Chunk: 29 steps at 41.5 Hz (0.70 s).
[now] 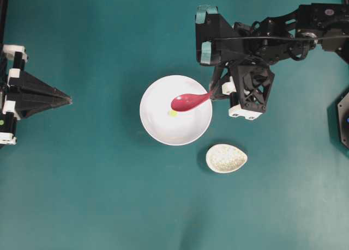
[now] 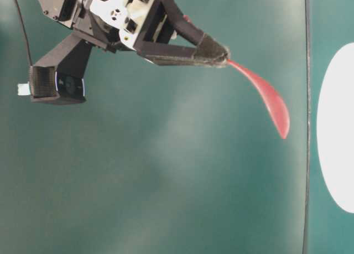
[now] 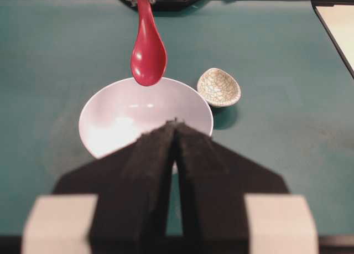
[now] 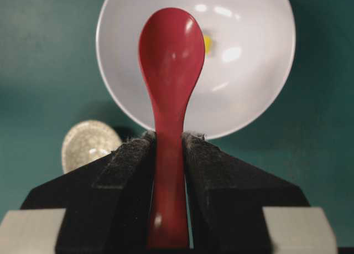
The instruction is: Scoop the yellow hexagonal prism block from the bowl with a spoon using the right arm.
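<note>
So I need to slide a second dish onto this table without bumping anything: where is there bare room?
The green tabletop is bare between the left gripper and the bowl, and along the whole edge below the bowl and the beige spoon rest. It is crowded at the bowl's right: the right gripper holds the spoon over it.

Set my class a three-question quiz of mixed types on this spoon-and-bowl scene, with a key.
1. True or false: the right gripper grips the spoon by its handle.
2. Where is the yellow hexagonal prism block? A in the bowl; B in the spoon; C on the table.
3. Fill in: the left gripper is ____.
Key: 1 true; 2 A; 3 shut.
</note>
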Motion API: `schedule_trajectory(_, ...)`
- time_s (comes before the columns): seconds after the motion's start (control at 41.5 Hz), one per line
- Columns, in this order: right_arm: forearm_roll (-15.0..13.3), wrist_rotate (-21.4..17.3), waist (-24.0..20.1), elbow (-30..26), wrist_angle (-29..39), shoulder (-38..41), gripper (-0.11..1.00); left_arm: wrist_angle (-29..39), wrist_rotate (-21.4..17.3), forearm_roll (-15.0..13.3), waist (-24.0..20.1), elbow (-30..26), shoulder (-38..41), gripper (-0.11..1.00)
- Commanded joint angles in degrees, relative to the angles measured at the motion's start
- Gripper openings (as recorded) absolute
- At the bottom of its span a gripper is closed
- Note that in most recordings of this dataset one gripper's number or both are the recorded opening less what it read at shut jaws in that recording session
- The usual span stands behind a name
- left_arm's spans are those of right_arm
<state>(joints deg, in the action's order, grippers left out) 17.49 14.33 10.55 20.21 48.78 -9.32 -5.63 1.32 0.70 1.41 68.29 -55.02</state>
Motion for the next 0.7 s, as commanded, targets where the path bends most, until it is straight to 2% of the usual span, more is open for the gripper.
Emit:
schedule_trajectory(0.0, -0.62, -1.32, -0.09, -0.44, 0.09, -0.18, 0.24, -0.26, 0.00, 0.09, 0.00, -1.49, 0.26, 0.00)
schedule_trajectory(0.169, -0.79, -2.81, -0.09, 0.88, 0.18, 2.81, 0.24, -0.26, 0.00, 0.00, 0.09, -1.49, 0.26, 0.00)
schedule_trajectory(0.676, -0.79, -2.20, -0.44, 1.32, -2.11, 10.63, 0.24, -0.26, 0.00, 0.09, 0.00, -1.49, 0.35, 0.00)
